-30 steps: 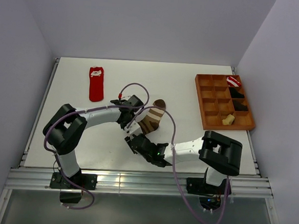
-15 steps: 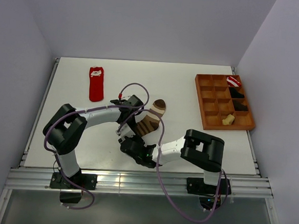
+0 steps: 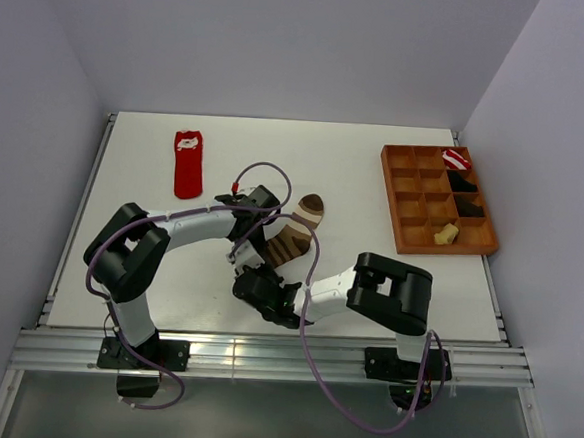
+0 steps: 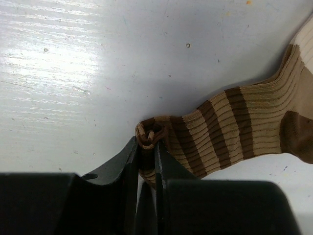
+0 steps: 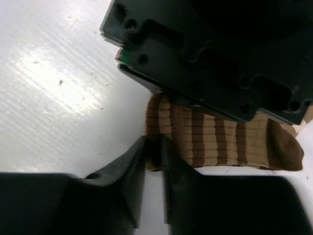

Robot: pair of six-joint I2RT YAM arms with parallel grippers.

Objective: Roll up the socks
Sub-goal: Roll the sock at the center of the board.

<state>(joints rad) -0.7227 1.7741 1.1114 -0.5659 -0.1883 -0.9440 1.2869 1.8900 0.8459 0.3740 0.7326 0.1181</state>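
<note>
The brown-and-tan striped sock (image 3: 296, 231) lies flat mid-table, its dark toe pointing away from the arms. My left gripper (image 3: 254, 238) is shut on a bunched fold at the sock's near end (image 4: 149, 136); the striped length (image 4: 234, 127) runs off to the right. My right gripper (image 3: 246, 273) comes in from just below, and its fingers (image 5: 139, 154) pinch the corner of the same end (image 5: 205, 139). The red sock (image 3: 188, 164) with a white mark lies flat at the far left, away from both grippers. A small yellowish piece (image 3: 445, 233) sits in the tray.
A wooden compartment tray (image 3: 413, 202) stands at the right. It holds a red-and-white bundle (image 3: 456, 158) and two black bundles (image 3: 464, 191). The left wrist body (image 5: 210, 58) hangs just above the sock, close over my right fingers. A purple cable (image 3: 265, 172) loops over the left forearm.
My right arm has swung left and in toward the sock's near end, and its jaws have narrowed onto the corner. The sock lies as it did before. The left gripper has kept its hold.
</note>
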